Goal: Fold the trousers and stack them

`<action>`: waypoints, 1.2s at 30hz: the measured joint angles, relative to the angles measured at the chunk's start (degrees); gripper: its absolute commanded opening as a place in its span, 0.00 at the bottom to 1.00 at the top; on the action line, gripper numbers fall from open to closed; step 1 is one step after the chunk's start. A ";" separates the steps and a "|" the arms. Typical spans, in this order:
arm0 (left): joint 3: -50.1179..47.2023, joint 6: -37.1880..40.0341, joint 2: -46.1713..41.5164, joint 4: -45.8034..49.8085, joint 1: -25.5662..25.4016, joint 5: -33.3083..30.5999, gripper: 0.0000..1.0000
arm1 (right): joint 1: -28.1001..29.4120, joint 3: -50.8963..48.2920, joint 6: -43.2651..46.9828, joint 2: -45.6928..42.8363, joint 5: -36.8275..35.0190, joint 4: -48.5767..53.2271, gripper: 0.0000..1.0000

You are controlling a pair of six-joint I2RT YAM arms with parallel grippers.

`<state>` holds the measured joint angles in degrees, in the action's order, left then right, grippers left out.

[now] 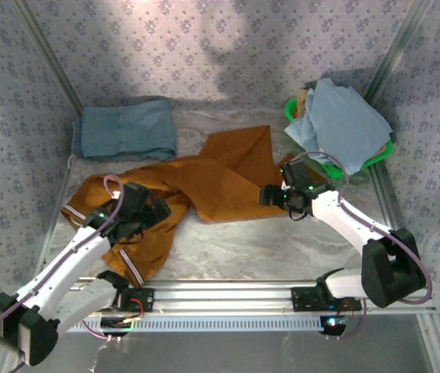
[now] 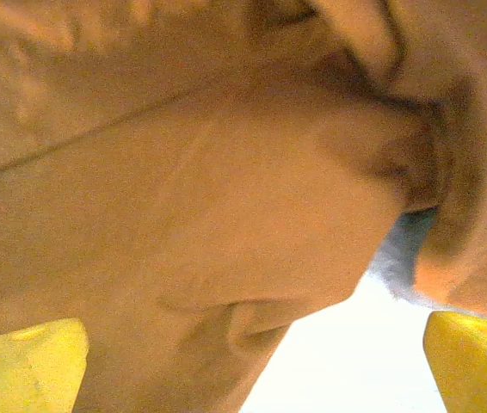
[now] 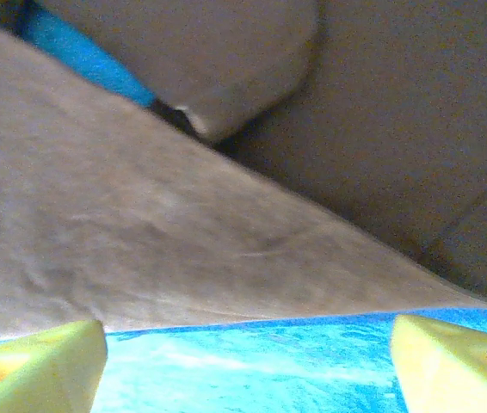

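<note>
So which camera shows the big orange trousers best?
The top camera: it shows nearly all of the rust-orange cotton trousers, sprawled out. The left wrist camera gives a blurry close-up of orange folds; the right wrist camera, a shadowed cloth edge.

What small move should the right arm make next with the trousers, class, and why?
Probably ease the right gripper forward and close on the trousers' near edge. Its fingers stand open with nothing between them, that edge lies just ahead, and the trousers lie bunched, not yet flat for folding.
</note>
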<state>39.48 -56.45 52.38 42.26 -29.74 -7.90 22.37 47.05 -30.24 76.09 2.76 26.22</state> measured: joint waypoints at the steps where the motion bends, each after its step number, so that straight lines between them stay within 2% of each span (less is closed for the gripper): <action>1: -1.31 -2.01 0.04 -0.07 -1.66 -1.38 0.99 | -0.63 -0.44 -0.02 0.24 -0.52 0.20 0.91; 4: -5.35 -6.58 0.72 -0.46 -4.31 -4.22 0.99 | -2.23 -1.60 -0.37 1.95 -1.22 0.37 0.90; 6: -7.56 -8.85 1.86 -0.66 -4.66 -5.97 0.96 | -2.71 -2.14 -0.61 3.67 -1.53 0.33 0.86; 7: -8.59 -9.99 2.36 -0.90 -4.76 -7.08 0.92 | -2.75 -2.25 -0.85 4.90 -1.53 0.33 0.80; 9: -10.23 -11.65 2.45 -1.57 -4.79 -9.07 0.79 | -2.75 -2.25 -1.42 7.21 -1.49 -0.09 0.62; 12: -12.72 -13.09 1.27 -2.36 -3.61 -10.99 0.47 | -2.75 -2.27 -1.73 9.70 -1.53 -1.16 0.24; 14: -14.38 -12.76 -0.68 -2.45 -0.22 -10.99 0.23 | -2.82 -2.40 -2.08 10.01 -1.95 -1.57 0.00; 17: -15.78 -9.60 -4.61 -2.36 7.89 -9.27 0.00 | -3.21 -2.67 -2.38 9.55 -2.25 -2.47 0.00; 20: -15.65 -5.88 -8.90 -2.10 14.67 -8.13 0.00 | -3.76 -3.32 -2.56 7.21 -2.93 -2.56 0.00; 26: -10.91 2.25 -12.20 0.17 22.14 -6.08 0.00 | -3.87 -3.39 -2.54 -2.97 -4.26 -0.81 0.00; 31: -7.65 6.71 -10.95 0.15 25.46 -3.54 0.00 | -3.87 -2.16 -2.34 -9.97 -4.59 2.38 0.00; 36: -6.80 8.72 -9.20 0.15 26.01 -0.79 0.00 | -3.04 1.03 -1.79 -15.56 -4.98 8.00 0.00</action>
<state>32.69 -47.72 43.18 42.41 -3.73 -8.69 19.33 48.07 -32.03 60.53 -2.22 34.22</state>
